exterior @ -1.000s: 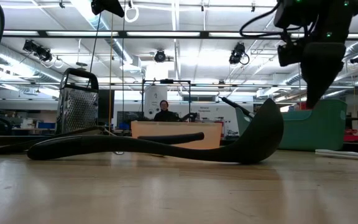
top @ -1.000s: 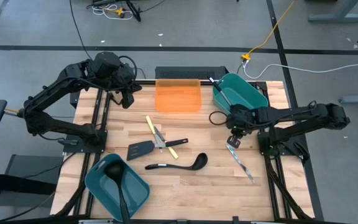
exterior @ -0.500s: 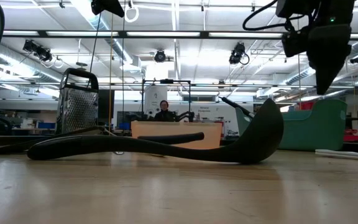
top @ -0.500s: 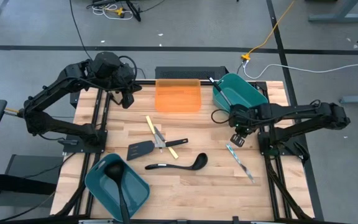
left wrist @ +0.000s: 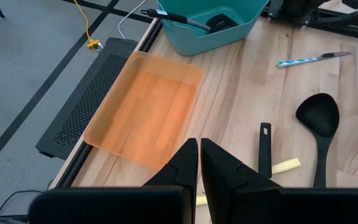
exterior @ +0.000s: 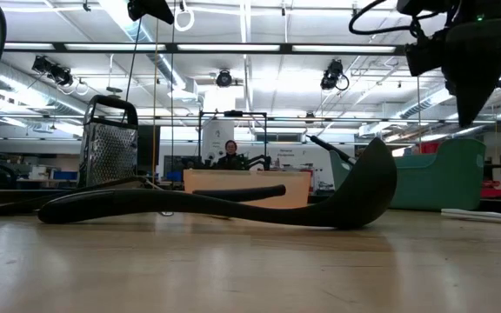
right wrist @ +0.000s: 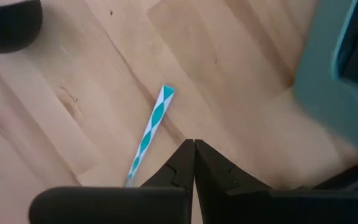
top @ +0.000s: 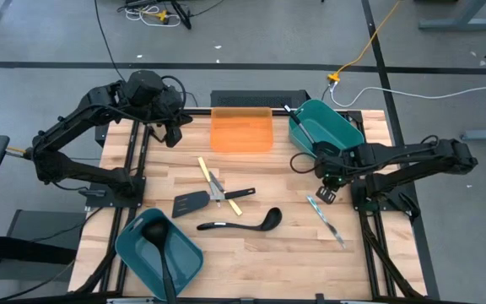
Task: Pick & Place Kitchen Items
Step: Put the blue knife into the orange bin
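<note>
— Teal-striped knife (top: pixel 324 219): where is it placed?
— On wood just below the right gripper (top: pixel 328 195), which is closed and empty. The teal bin (top: pixel 344 127) is beside it; the left gripper (left wrist: pixel 199 163) is parked shut.

orange tray (top: pixel 241 131) | teal bins (top: pixel 334 125) (top: pixel 159 249) | box grater (exterior: pixel 110 142)

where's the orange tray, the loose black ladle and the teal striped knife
orange tray (top: pixel 241 133), high view, on its bare floor
black ladle (top: pixel 270 219), high view, on its bowl
teal striped knife (right wrist: pixel 149 127), right wrist view, on the patterned handle
</note>
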You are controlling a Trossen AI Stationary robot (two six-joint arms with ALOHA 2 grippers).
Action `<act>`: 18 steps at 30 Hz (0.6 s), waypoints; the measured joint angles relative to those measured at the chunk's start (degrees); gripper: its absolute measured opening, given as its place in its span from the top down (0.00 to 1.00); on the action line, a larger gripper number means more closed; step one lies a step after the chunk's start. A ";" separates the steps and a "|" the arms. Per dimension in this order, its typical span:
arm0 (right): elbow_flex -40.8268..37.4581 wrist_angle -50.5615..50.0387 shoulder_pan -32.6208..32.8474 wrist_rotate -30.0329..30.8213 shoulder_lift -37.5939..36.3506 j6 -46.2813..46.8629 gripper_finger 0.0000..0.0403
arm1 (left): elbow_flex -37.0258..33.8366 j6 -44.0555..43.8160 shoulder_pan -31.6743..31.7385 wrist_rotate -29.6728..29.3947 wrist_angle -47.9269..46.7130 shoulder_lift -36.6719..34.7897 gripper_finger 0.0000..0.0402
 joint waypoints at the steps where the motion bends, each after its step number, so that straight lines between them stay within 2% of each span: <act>1: -0.42 0.10 0.00 -0.49 -0.04 1.61 0.97 | 0.00 0.01 0.01 0.00 0.00 0.00 0.95; 4: -1.68 -0.35 0.00 -0.98 -0.03 6.25 0.97 | 0.00 0.01 0.00 0.00 0.00 0.00 0.95; 9: -2.30 -0.40 0.07 -1.64 0.07 7.26 0.94 | 0.00 0.02 0.02 0.00 0.00 0.00 0.95; 18: -2.34 3.33 2.17 -1.62 3.36 9.82 0.77 | 0.00 0.00 0.00 0.00 0.00 0.00 0.95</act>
